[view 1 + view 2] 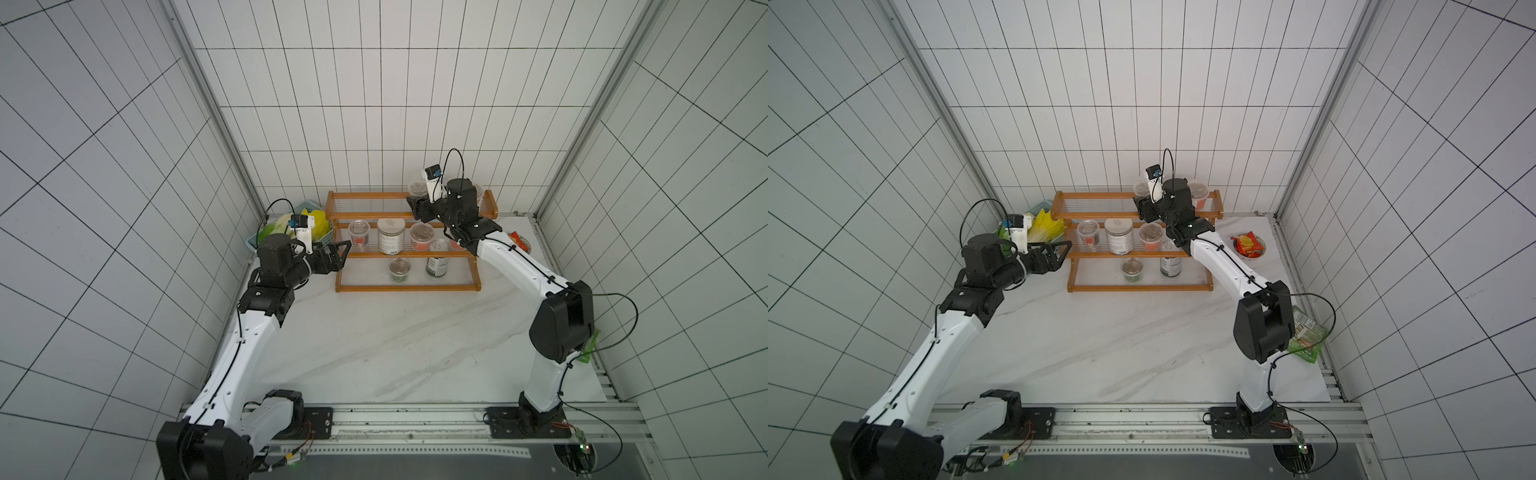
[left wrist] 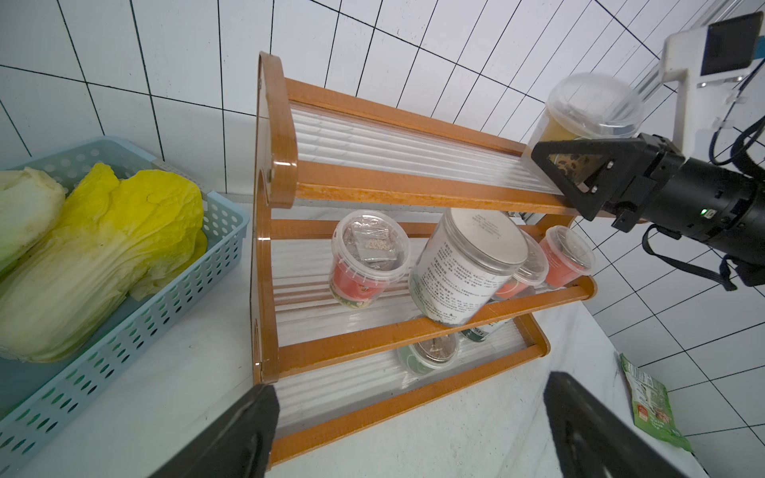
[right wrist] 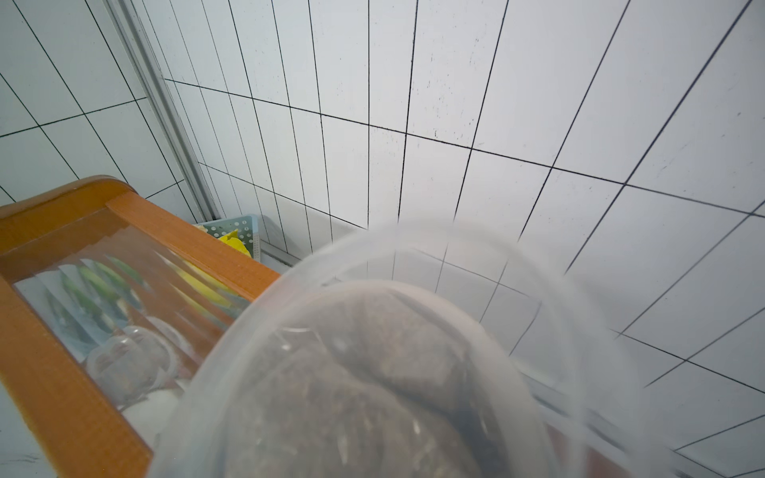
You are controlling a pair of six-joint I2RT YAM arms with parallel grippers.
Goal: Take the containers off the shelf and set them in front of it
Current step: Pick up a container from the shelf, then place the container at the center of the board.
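Atop the shelf point(image 1: 405, 287), right gripper point(image 1: 414, 205) jaws flank a yellow cup point(image 2: 592, 103).

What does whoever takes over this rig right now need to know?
Left pincer: open, empty, off the shelf's left end at middle-tier height.
Right pincer: straddling the yellow-filled cup on the top tier; grip not confirmed.
Things: all eight containers on the shelf: second cup on top; three red-filled cups and white-labelled jar in the middle; green-filled cup and dark jar at the bottom.
Done: nothing in front yet.
To do: move all eight.
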